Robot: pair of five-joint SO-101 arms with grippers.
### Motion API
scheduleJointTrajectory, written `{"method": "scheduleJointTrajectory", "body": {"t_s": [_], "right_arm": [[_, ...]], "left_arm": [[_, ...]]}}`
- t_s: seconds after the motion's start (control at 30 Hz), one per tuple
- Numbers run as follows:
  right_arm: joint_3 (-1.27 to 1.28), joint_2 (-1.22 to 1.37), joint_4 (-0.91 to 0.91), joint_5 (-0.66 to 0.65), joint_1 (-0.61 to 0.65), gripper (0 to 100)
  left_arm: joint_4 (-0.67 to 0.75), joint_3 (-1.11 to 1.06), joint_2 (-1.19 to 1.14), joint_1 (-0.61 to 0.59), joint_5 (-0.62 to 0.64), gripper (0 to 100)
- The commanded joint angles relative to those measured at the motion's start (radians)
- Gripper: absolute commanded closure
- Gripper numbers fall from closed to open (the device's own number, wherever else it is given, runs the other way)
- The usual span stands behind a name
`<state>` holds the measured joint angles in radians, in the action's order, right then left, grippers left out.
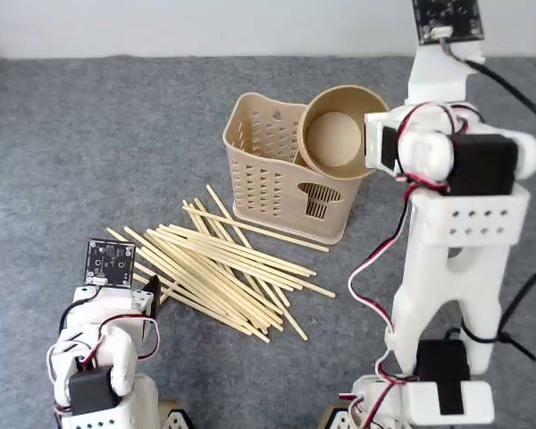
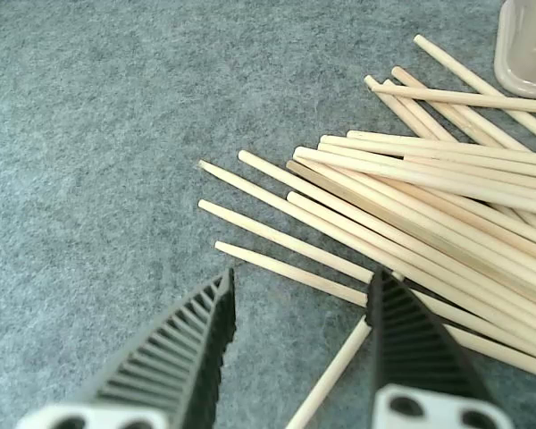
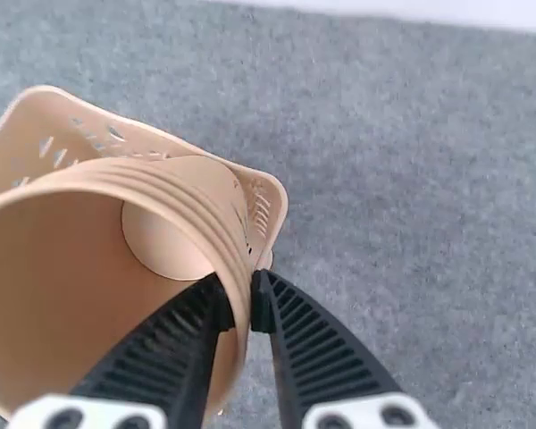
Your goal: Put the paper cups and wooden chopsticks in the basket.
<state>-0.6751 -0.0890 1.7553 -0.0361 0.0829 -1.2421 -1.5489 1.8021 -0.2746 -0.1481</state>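
Pinching the rim of the stacked tan paper cups [image 3: 89, 268], the right gripper [image 3: 237, 299] has its fingers closed narrow on the cup wall, one inside and one outside. In the high view the cups sit at the 3 o'clock end of the beige perforated plastic basket [image 1: 268, 170], lower part inside it. Whether the base rests on the basket floor cannot be told. Their long axis stands near upright, mouth up, leaning a little toward 2 o'clock.

The hold is a thin one on the rim only. Released while leaning, the stack would likely settle upright in the basket's 3 o'clock end. A sideways pull could drag or topple the light basket.

The pale wooden chopsticks [image 1: 223, 268] lie fanned on the grey carpeted worktop [image 1: 98, 134], at 7 o'clock from the basket. Most have their long axes running from about 10 o'clock to 4 o'clock, and one lies close along the basket's foot. The left gripper [image 2: 304, 277] hangs over their 10 o'clock ends, fingers spread wide and holding nothing. A grab there would probably catch several sticks unevenly and scatter the rest. Lifted by one end, a stick may swing and strike the basket rim.
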Motion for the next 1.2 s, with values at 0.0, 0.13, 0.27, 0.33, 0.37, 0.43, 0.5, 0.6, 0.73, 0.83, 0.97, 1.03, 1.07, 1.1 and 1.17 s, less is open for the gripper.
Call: {"method": "scheduleJointTrajectory", "body": {"t_s": [0.0,0.13,0.27,0.33,0.37,0.43,0.5,0.6,0.73,0.83,0.97,1.03,1.07,1.1,1.17], "right_arm": [[-0.043,0.027,0.041,0.009,-0.005,99.1],[-0.041,0.087,0.041,0.011,-0.016,99.1],[-0.041,0.154,0.042,0.009,-0.013,98.9],[-0.043,0.177,0.041,0.008,-0.012,98.4],[-0.043,0.183,0.041,0.008,-0.012,96.5],[-0.043,0.186,0.041,0.008,-0.012,90.1],[-0.049,0.185,0.041,0.006,-0.008,83.3],[-0.068,0.183,0.039,0.006,-0.008,78.9],[-0.144,0.18,0.039,0.006,-0.007,78.9],[-0.227,0.136,0.039,0.006,-0.005,78.9],[-0.269,0.022,0.039,0.003,0.062,79.0],[-0.264,-0.022,0.041,-0.015,0.116,79.0],[-0.247,-0.045,0.041,-0.023,0.139,79.0],[-0.224,-0.067,0.041,-0.025,0.159,79.0],[-0.153,-0.091,0.041,-0.029,0.191,79.1]], "left_arm": [[0.018,0.004,0.017,-0.006,-0.011,77],[0.018,0.004,0.017,-0.006,-0.011,77],[0.018,0.004,0.017,-0.006,-0.011,77],[0.017,0.004,0.017,-0.006,-0.011,77],[0.017,0.004,0.017,-0.006,-0.011,77],[0.017,0.004,0.017,-0.006,-0.011,77],[0.017,0.004,0.017,-0.006,-0.011,77],[0.017,0.004,0.017,-0.006,-0.011,77],[0.021,-0.005,0.017,-0.006,-0.011,77],[0.023,-0.005,0.017,-0.006,-0.011,77],[0.023,-0.002,0.017,-0.006,-0.011,77],[0.023,-0.001,0.017,-0.006,-0.011,77],[0.023,-0.001,0.017,-0.008,-0.011,77],[0.023,-0.001,0.017,-0.008,-0.011,77],[0.023,-0.001,0.017,-0.008,-0.011,77]]}}
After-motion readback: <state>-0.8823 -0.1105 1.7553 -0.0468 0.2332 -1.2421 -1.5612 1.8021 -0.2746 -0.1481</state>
